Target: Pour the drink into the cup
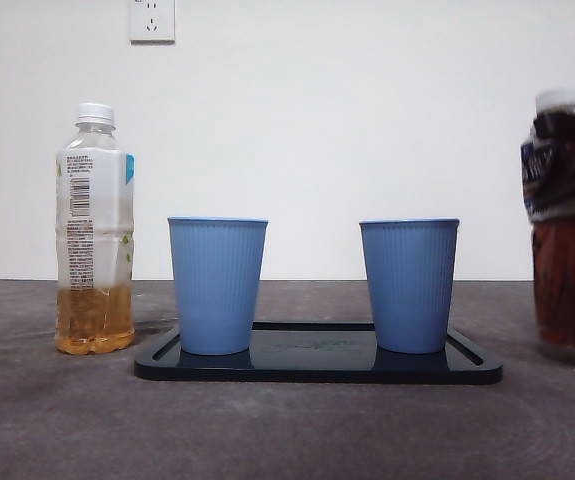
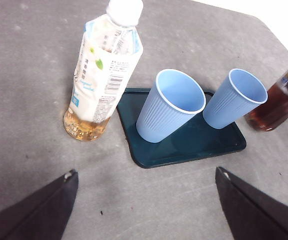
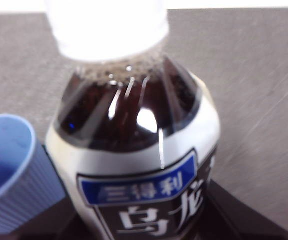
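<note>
A dark tea bottle (image 1: pixel 569 250) with a white cap and a black-and-blue label stands upright at the right edge of the front view, its base at about table level. My right gripper (image 1: pixel 567 150) is shut on its upper body; the right wrist view shows the bottle (image 3: pixel 133 125) filling the space between my jaws. Two empty blue cups, a left cup (image 1: pixel 217 285) and a right cup (image 1: pixel 409 285), stand on a dark tray (image 1: pixel 317 368). The right cup (image 3: pixel 6 170) is just beside the held bottle. My left gripper (image 2: pixel 146 174) is open and empty above the table near the tray.
A capped clear bottle (image 1: pixel 94 230) with a little yellow tea stands left of the tray; it also shows in the left wrist view (image 2: pixel 103 75). A white wall with a socket (image 1: pixel 152 20) is behind the table.
</note>
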Robot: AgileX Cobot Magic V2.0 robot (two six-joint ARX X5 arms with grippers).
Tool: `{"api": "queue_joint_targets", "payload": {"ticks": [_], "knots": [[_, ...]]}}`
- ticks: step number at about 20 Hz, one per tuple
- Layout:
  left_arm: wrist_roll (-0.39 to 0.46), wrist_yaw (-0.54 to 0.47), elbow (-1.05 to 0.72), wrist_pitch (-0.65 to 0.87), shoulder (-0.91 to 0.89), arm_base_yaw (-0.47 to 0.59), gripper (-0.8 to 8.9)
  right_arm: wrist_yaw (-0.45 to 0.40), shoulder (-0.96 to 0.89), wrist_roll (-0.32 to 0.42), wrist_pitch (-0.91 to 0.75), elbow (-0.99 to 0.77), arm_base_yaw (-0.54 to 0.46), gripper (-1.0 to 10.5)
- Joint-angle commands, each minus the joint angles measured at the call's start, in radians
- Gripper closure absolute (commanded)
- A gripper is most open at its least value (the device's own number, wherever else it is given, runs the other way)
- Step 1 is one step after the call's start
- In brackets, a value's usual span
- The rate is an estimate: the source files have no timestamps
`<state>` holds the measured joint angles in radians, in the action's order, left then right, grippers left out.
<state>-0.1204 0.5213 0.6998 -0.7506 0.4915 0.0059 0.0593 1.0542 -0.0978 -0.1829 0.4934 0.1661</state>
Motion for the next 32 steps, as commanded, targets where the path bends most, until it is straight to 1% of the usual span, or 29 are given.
{"api": "queue_joint_targets", "payload": {"ticks": [1, 3, 4, 8, 11, 17, 18, 28, 32], "knots": [[0.012, -0.002, 0.020, 0.015, 0.004, -0.001, 3.76, -0.037, -0.026, 0.167, 0.137, 0.162, 0.002, 7.9], [0.012, -0.002, 0.020, 0.018, 0.004, -0.001, 3.76, -0.066, -0.022, 0.272, 0.297, 0.267, 0.005, 7.9], [0.012, -0.002, 0.020, 0.018, 0.004, -0.001, 3.76, -0.090, -0.019, 0.326, 0.352, 0.309, 0.011, 7.9], [0.016, -0.003, 0.020, 0.018, 0.005, -0.001, 3.76, -0.221, -0.007, 0.541, 0.487, 0.427, 0.060, 8.0], [0.016, -0.006, 0.020, 0.018, 0.005, -0.001, 3.76, -0.350, 0.018, 0.680, 0.550, 0.472, 0.121, 8.0], [0.016, -0.006, 0.020, 0.017, 0.004, -0.002, 3.76, -0.583, 0.083, 0.923, 0.557, 0.480, 0.241, 8.1], [0.016, -0.006, 0.020, 0.017, 0.004, -0.003, 3.76, -0.612, 0.097, 0.956, 0.552, 0.480, 0.261, 8.1], [0.016, -0.006, 0.020, 0.017, 0.004, -0.026, 3.76, -0.763, 0.192, 1.149, 0.483, 0.480, 0.359, 8.1], [0.016, -0.006, 0.020, 0.016, 0.004, -0.032, 3.76, -0.814, 0.232, 1.205, 0.450, 0.480, 0.381, 8.1]]}}
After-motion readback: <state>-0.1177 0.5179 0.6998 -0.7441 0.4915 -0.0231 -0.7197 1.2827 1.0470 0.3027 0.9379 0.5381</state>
